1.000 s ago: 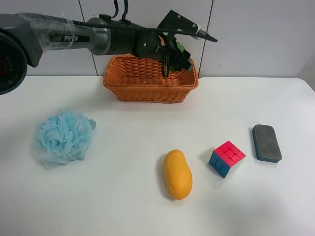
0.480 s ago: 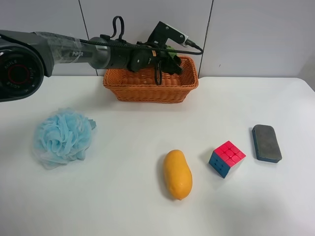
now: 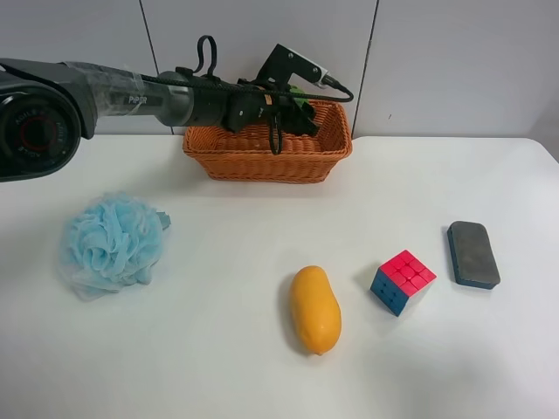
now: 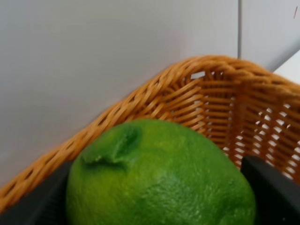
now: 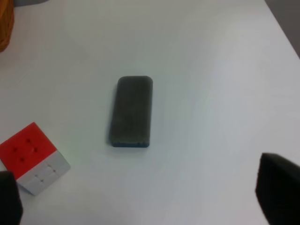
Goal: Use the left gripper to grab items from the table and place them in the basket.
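Green fruit (image 4: 159, 183) in left gripper (image 4: 152, 194), near basket (image 4: 220, 101) corner.

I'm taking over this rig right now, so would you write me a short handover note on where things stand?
Left gripper: shut on the round green fruit, held over a corner of the orange-brown woven wicker basket; not released.
Right gripper: open, holding nothing, above the white table near the grey-blue eraser block.
Also on the table: fluffy light-blue bath pouf, yellow-orange mango, red-blue puzzle cube.
Done: fruit picked and brought to the basket.
Left: release it, then move the four items on the table with the left gripper.
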Robot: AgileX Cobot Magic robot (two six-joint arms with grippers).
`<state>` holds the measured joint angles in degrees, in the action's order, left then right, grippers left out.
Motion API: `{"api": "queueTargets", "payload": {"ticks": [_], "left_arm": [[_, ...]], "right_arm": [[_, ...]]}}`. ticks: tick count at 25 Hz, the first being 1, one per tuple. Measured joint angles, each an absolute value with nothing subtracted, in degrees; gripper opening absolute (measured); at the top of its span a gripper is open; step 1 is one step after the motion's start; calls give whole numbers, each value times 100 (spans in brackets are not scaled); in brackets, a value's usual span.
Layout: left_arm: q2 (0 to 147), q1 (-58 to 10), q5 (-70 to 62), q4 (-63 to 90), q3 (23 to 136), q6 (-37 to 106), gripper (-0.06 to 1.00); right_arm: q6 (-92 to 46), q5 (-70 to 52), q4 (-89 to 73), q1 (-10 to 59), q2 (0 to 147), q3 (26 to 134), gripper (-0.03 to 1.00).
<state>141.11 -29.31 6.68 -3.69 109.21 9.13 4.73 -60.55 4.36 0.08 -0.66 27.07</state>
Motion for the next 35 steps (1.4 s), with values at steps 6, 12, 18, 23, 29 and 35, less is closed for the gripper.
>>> {"api": "queueTargets", "payload": {"ticks": [6,12,18,23,29,35], "left_arm": [[14156,-2886,562,-369,10921,913,66],[14156,-2886,557,-369,10921,913,66],[14156,-2886,564,-369,10921,966,91],[14156,-2886,564,-369,10921,1066,99],[14156,-2886,564,-374,10921,1112,99],[14094,-2886,433,-374,10921,1207,99]], "right_arm": [[473,-6055,436,8,-66,2707,99],[473,-6055,436,8,-66,2707,99],[473,-6055,436,8,-66,2707,99],[473,-6055,436,8,-66,2707,99],[473,-6055,436,8,-66,2707,99],[473,-6055,436,8,-66,2707,99]]}}
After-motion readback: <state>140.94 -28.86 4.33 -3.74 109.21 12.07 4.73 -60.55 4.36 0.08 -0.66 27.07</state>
